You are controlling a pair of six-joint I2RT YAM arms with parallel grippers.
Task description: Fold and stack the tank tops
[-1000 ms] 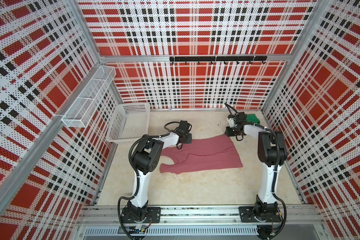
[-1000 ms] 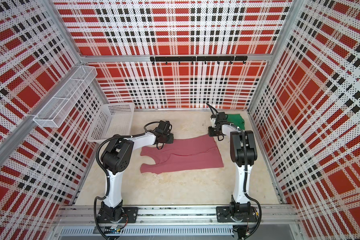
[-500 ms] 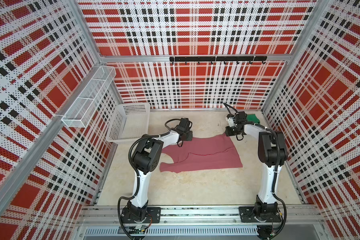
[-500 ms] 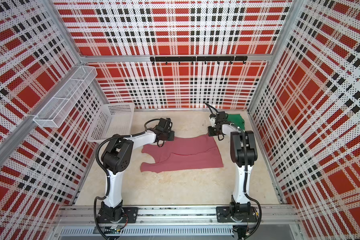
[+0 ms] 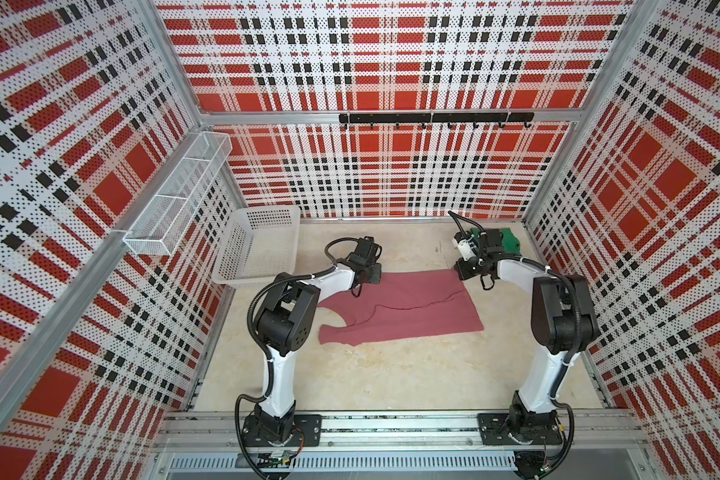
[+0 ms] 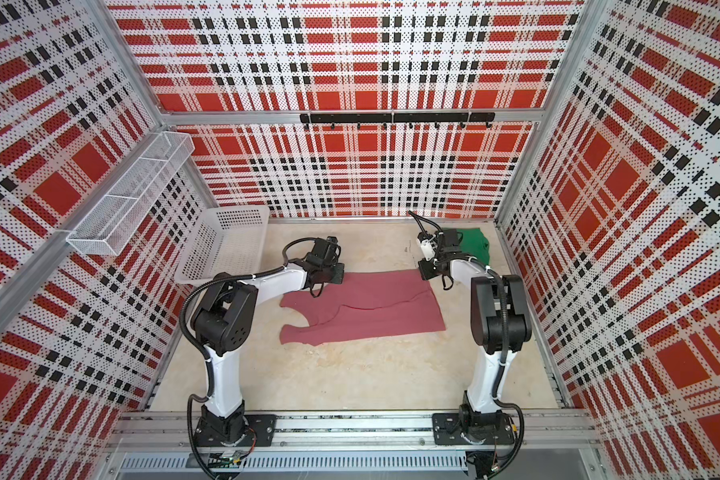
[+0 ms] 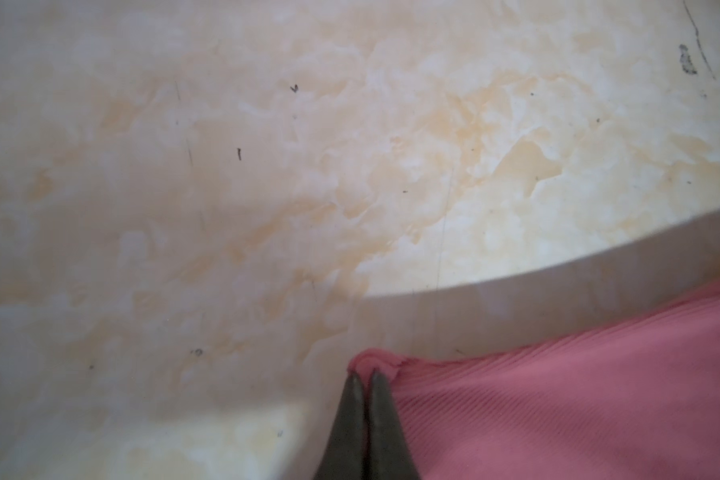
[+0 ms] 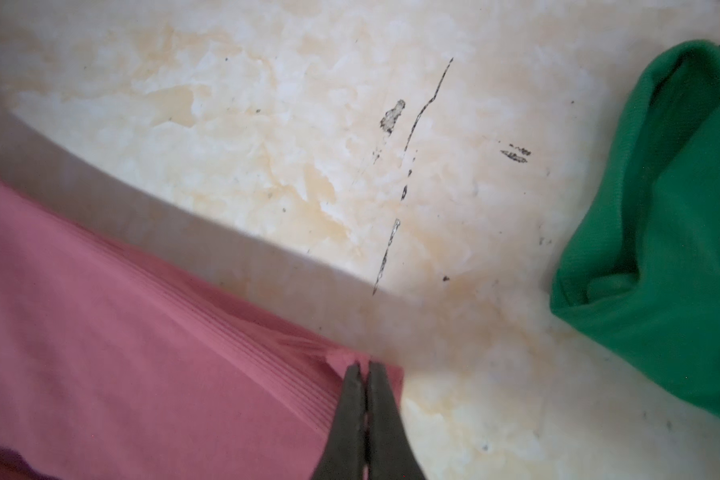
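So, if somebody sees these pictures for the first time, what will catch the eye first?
First come the loud red, white and black plaid walls on all sides. Then the rose-pink tank top spread in the middle of the pale table, with the left gripper and the right gripper each shut on a far corner of it. The green tank top lies bunched in the far right corner.
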